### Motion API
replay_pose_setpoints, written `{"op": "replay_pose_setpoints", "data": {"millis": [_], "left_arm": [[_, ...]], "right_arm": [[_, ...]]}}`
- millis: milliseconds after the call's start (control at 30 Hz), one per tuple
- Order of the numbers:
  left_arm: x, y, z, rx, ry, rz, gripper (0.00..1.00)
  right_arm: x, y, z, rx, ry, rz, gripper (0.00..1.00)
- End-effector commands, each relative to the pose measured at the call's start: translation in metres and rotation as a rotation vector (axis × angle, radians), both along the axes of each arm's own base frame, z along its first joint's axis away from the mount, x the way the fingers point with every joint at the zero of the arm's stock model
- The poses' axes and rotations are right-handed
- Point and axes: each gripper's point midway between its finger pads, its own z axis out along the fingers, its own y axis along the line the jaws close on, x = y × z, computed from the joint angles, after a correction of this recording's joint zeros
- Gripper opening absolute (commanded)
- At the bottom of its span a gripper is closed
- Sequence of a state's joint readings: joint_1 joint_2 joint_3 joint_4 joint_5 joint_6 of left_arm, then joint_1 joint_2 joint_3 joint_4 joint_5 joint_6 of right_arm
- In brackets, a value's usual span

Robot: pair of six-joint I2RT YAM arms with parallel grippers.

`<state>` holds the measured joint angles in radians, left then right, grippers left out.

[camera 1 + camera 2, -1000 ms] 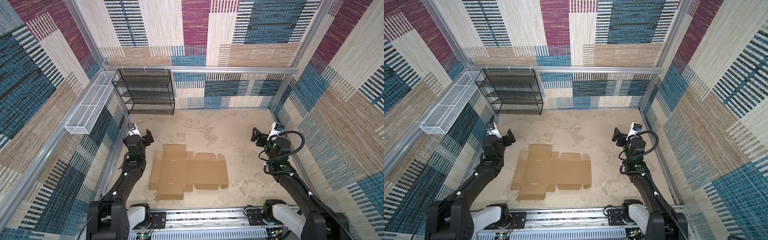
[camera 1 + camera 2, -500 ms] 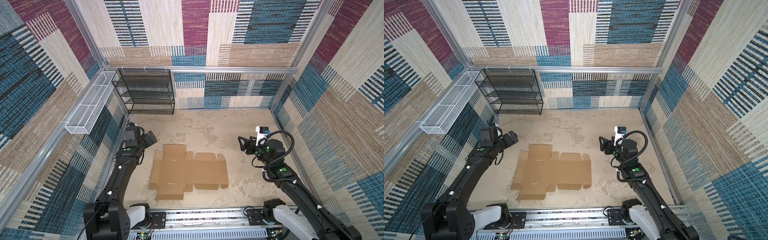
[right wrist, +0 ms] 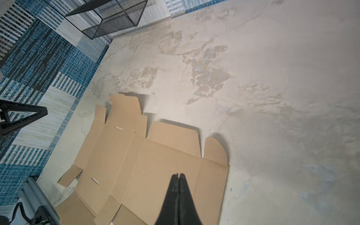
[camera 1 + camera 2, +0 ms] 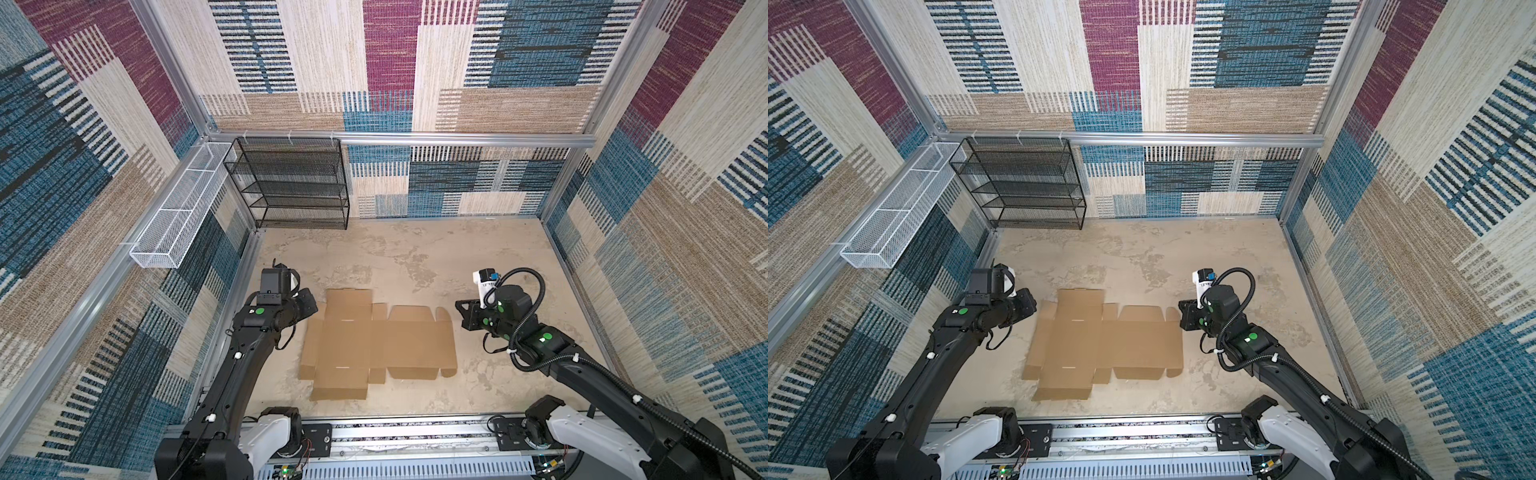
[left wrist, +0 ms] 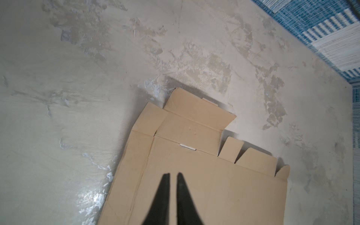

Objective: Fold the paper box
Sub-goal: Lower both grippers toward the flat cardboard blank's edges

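Approach step: my left gripper [image 5: 173, 174] and right gripper [image 3: 177, 175] flank the flat paper box [image 4: 374, 345], both clenched empty — next I'd pry up its edge.

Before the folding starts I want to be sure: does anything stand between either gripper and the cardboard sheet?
Nothing visible does. The cardboard sheet lies flat on the table, alone. The left gripper and right gripper, jaws shut, are close at its two ends. The black wire rack stands far back.

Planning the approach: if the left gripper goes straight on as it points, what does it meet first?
Probably the box: the left gripper points at its flat sheet, with nothing between. Its height above the sheet is unclear.
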<state>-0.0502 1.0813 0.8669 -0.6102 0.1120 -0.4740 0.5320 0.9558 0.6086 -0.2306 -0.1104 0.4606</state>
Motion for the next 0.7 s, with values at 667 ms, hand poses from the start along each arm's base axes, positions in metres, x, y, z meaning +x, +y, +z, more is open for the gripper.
{"op": "replay_pose_setpoints", "data": {"millis": [667], "left_arm": [[-0.017,-0.025,-0.092,0.026,0.31,-0.044,0.0]], "right_arm": [[-0.053,0.06,-0.086,-0.027,0.365,0.014,0.0]]}}
